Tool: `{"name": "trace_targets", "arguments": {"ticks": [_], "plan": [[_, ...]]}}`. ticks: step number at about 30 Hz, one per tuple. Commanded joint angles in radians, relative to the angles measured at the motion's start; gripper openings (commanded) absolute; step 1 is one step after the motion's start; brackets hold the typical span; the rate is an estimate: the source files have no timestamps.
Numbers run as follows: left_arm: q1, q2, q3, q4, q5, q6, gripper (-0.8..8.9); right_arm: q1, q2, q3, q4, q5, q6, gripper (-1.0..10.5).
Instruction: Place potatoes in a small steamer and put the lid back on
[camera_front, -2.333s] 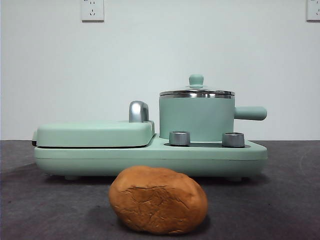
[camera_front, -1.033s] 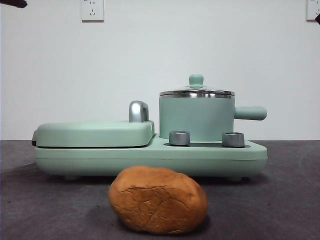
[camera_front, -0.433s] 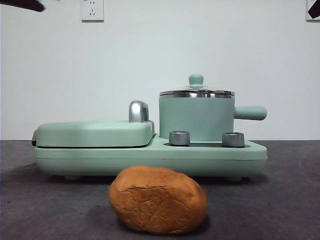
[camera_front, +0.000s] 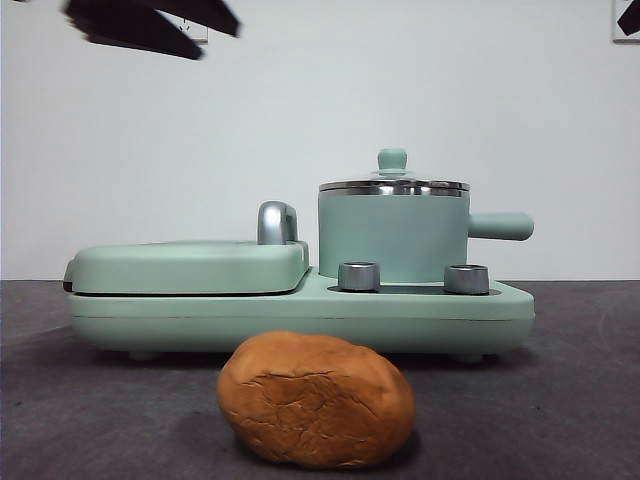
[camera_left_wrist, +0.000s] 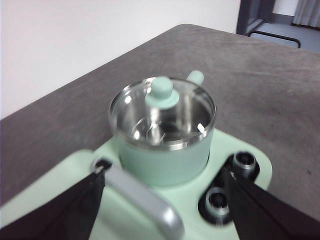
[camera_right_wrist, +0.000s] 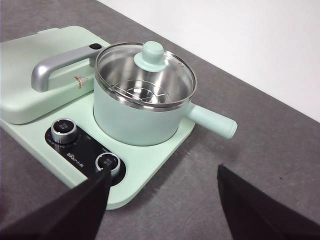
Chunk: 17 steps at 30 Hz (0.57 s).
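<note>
The potato (camera_front: 316, 400), a cracked orange-brown lump, lies on the dark table in front of the appliance. The small steamer (camera_front: 393, 240) stands on the appliance's right half, its side handle pointing right. The glass lid (camera_front: 393, 186) with its green knob (camera_front: 392, 159) rests on it. My left gripper (camera_front: 150, 25) hangs blurred high at the upper left, open and holding nothing. In the left wrist view it (camera_left_wrist: 164, 172) looks down on the steamer (camera_left_wrist: 162, 155) and the knob (camera_left_wrist: 161, 92). My right gripper (camera_right_wrist: 164, 172) is open and waits high to the right of the steamer (camera_right_wrist: 130, 122) and lid (camera_right_wrist: 150, 55). It shows in the front view only as a black tip (camera_front: 628, 18).
A flat mint-green griddle (camera_front: 190, 265) with a chrome handle (camera_front: 277, 222) takes up the appliance's left half. Two steel dials (camera_front: 359, 276) (camera_front: 466, 279) sit before the steamer. A white wall with sockets stands behind.
The left gripper has come in from the top left corner, moving right and a little down. The right tip stays at the top right corner. Potato, steamer and lid are unmoved.
</note>
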Motion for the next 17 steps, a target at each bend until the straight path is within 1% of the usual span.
{"name": "trace_targets", "arguments": {"ticks": [1, 10, 17], "plan": [[-0.027, 0.106, 0.090, 0.029, -0.005, -0.008, 3.65, 0.004, 0.004, 0.017, 0.012, 0.000, 0.015, 3.3], [-0.107, 0.426, 0.362, 0.126, -0.006, -0.011, 3.66, 0.004, 0.004, 0.017, 0.012, 0.000, 0.015, 3.3], [-0.149, 0.620, 0.510, 0.148, -0.006, -0.031, 3.66, 0.013, 0.004, 0.017, 0.013, 0.000, 0.014, 3.3]]}}
